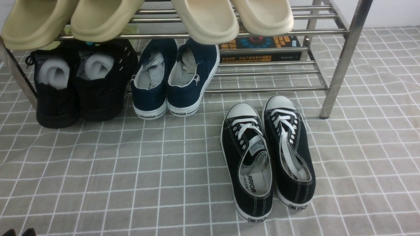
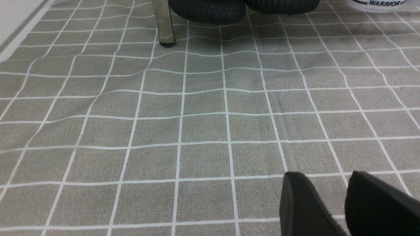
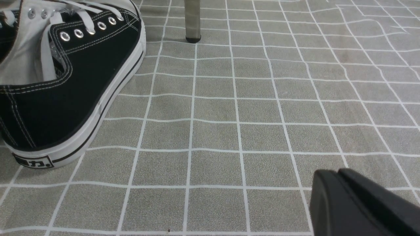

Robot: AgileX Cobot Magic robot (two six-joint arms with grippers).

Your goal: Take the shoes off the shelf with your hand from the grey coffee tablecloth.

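Note:
The pair of black canvas sneakers (image 1: 267, 154) with white laces and toe caps stands side by side on the grey gridded tablecloth (image 1: 131, 180), just in front of the steel shelf (image 1: 341, 62), toes toward it. One sneaker shows in the right wrist view (image 3: 65, 82), well apart from my right gripper (image 3: 331, 172), which is shut and empty, low over the cloth. My left gripper (image 2: 325, 175) is open and empty above bare cloth. Only its tips show at the front view's bottom left (image 1: 18, 232). The right gripper is out of the front view.
All-black shoes stuffed with white foam (image 1: 78, 82) and navy shoes (image 1: 174, 75) sit at the shelf's lower bars. Beige slippers (image 1: 203, 19) lie on the upper bars. A book (image 1: 262, 47) lies on a lower bar. Shelf legs stand on the cloth (image 2: 165, 23) (image 3: 192, 19).

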